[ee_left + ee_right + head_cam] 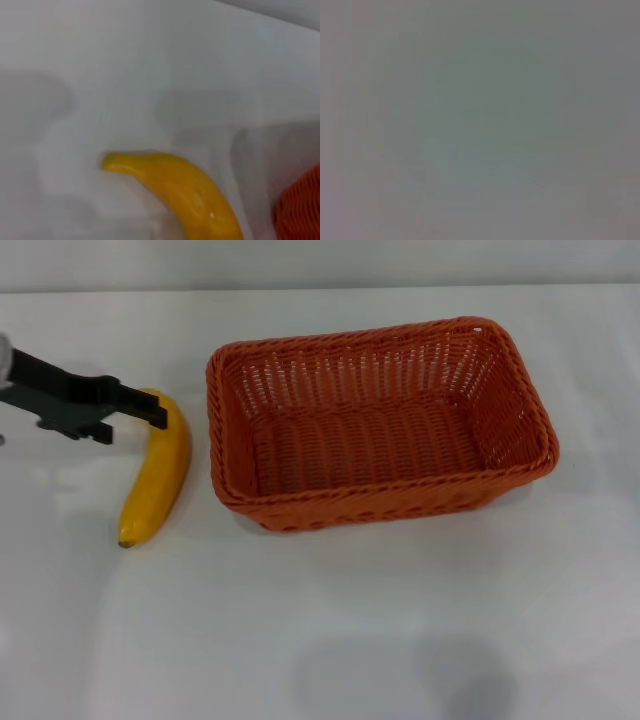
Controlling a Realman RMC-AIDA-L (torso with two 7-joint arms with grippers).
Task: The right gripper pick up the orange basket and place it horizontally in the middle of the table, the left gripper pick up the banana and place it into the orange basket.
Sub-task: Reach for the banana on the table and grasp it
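The orange basket (385, 502) stands lengthwise across the middle of the white table (330, 640), and nothing lies inside it. Just to its left lies the yellow banana (158, 480), curved, with its dark tip toward the front edge. My black left gripper (148, 410) reaches in from the left and sits over the banana's far end. In the left wrist view the banana (190, 192) lies close below, with a corner of the basket (300, 210) at the edge. The right gripper is out of view; its wrist view shows only a plain grey surface.
Bare white tabletop surrounds the basket in front and to the right. A soft shadow (420, 670) falls on the table near the front edge.
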